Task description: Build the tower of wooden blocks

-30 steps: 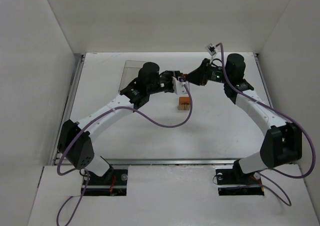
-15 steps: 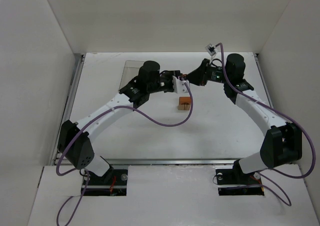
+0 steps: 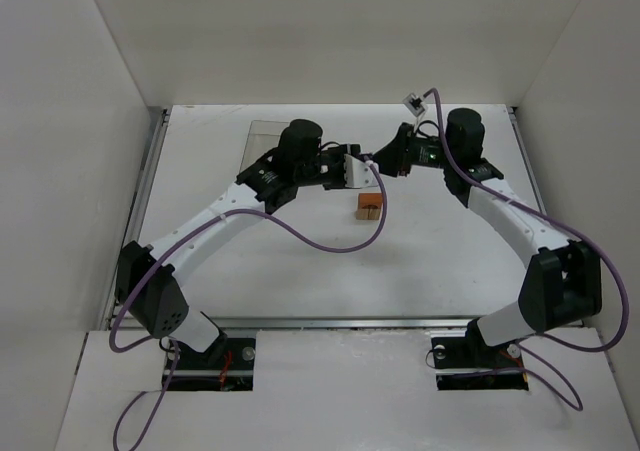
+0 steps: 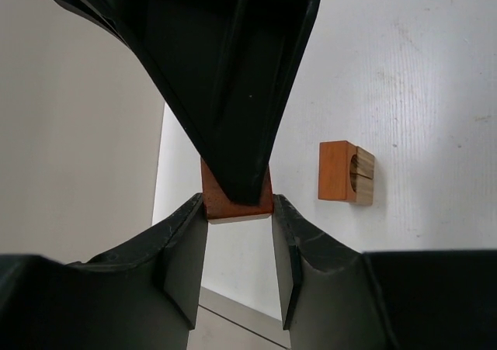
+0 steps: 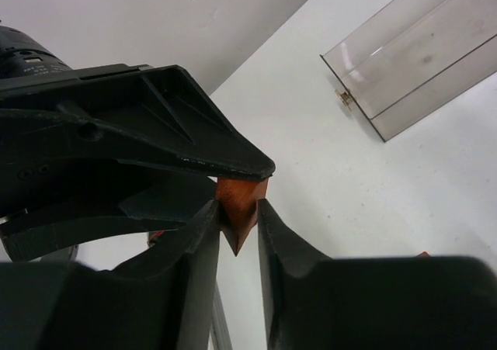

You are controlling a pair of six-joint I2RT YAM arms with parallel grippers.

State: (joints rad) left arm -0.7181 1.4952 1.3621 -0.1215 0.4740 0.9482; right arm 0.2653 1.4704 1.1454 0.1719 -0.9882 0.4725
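Observation:
A reddish-orange wedge piece (image 4: 237,202) hangs in the air above the table, between my two grippers. My left gripper (image 4: 238,210) is shut on its flat sides. My right gripper (image 5: 237,210) is opening to let go of the same wedge piece (image 5: 239,202), its pointed edge showing between the fingers. In the top view the two grippers meet tip to tip, left gripper (image 3: 360,166) and right gripper (image 3: 384,159). Below and in front of them the wood block tower (image 3: 369,206) stands on the table. It is an orange block against a tan one with a round notch (image 4: 347,173).
A clear plastic box (image 3: 262,141) lies at the back left behind the left arm, and also shows in the right wrist view (image 5: 419,63). White walls close off the table on both sides and at the back.
The right wrist has shifted a little to the left and front, and the left arm has edged with it. The wedge piece stays between both grippers.

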